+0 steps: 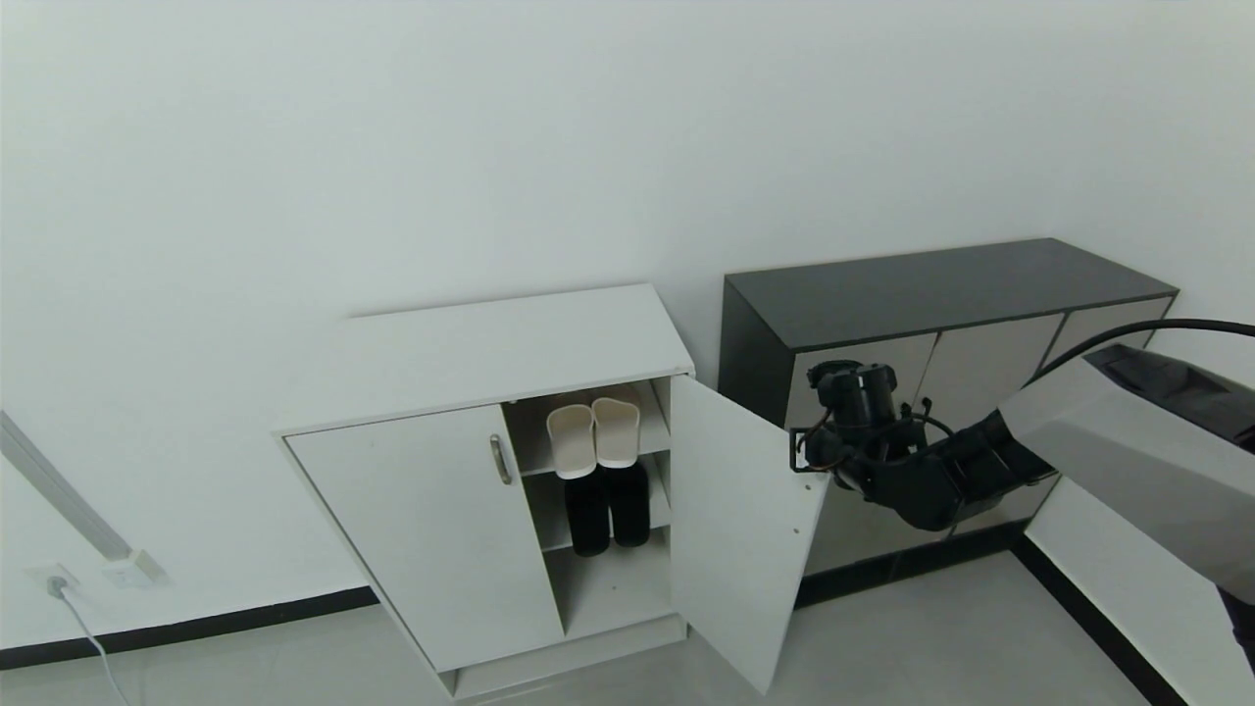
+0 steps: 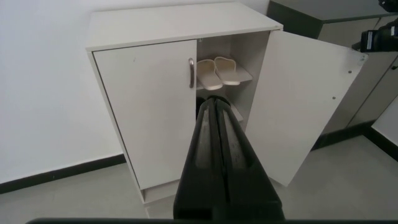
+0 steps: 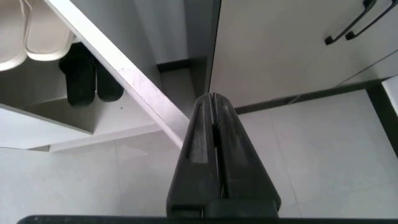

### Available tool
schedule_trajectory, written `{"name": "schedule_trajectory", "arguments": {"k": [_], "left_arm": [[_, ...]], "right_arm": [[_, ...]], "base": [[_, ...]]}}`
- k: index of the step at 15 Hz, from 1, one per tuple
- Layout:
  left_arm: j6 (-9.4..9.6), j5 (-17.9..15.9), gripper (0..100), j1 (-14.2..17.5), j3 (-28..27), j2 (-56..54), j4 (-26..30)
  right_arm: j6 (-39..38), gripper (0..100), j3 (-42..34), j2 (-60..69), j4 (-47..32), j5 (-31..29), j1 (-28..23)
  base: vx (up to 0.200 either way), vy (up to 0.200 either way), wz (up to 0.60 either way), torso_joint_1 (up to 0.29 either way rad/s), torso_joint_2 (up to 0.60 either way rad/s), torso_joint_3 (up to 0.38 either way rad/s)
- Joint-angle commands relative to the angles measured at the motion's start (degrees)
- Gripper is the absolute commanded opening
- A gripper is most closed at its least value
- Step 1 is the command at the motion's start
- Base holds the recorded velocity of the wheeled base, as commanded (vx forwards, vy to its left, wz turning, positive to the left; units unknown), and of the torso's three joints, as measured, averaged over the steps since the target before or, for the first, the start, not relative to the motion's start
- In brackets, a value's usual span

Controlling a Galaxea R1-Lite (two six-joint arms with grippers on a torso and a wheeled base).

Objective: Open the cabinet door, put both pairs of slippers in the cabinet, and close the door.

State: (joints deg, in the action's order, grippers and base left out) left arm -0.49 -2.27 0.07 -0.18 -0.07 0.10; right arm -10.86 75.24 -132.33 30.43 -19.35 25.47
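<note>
Door [image 1: 740, 520] of the cabinet [image 1: 490, 353] stands open, white slippers [image 1: 593, 436] and black slippers [image 1: 608, 510] shelved inside. Its free edge lies just beside my right fingers [image 3: 204, 124], pressed together and nearer than my left fingers [image 2: 205, 143], likewise together.

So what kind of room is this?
Probably a home entryway or hallway. A white shoe cabinet stands open with white slippers and black slippers on its shelves, beside a dark sideboard against a bare wall.
</note>
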Motion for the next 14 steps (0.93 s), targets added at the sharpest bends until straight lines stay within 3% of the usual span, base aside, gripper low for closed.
{"name": "schedule_trajectory", "arguments": {"k": [1,7,14], "left_arm": [[-0.04,0.0,0,0.0,0.0,0.1,0.0],[-0.04,0.1,0,0.0,0.0,0.1,0.0],[-0.04,0.0,0,0.0,0.0,0.1,0.0]], "right_arm": [[-0.1,0,-2.1,1.5,-0.1,0.0,1.6],[-1.7,0,-12.8,5.9,6.0,0.0,10.9],[-4.1,0,-14.9,9.0,6.5,4.3,20.0]], "base": [[0.0,0.0,0.0,0.0,0.0,0.0],[0.0,0.0,0.0,0.0,0.0,0.0],[0.0,0.0,0.0,0.0,0.0,0.0]]}}
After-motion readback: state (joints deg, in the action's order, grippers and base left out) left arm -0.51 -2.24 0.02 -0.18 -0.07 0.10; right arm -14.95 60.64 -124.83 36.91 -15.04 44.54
